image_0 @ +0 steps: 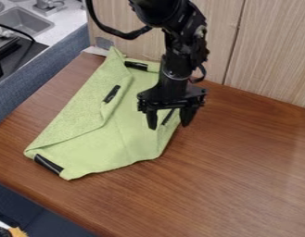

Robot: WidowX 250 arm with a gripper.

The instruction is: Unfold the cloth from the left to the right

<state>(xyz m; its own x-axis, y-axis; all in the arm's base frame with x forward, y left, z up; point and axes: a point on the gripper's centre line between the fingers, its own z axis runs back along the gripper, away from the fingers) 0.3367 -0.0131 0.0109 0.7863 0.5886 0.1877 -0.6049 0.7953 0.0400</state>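
Observation:
The gripper (170,121) hangs over the right edge of the green cloth (123,139), its two fingers apart and pointing down. One finger is above the cloth and the other is just past its right edge. A dark strip on the cloth lies between them; whether the fingertips touch the cloth, I cannot tell. The cloth's left part is folded over in a long flap, with its fold edge running from the upper left to the lower left corner. More black strips mark the cloth at its top, middle and lower left.
The brown wooden table (241,176) extends right and in front of the cloth. A wood-grain panel (266,51) stands behind it. Beyond the table's left edge are a blue-grey padded edge (43,74) and a counter with a sink (24,21).

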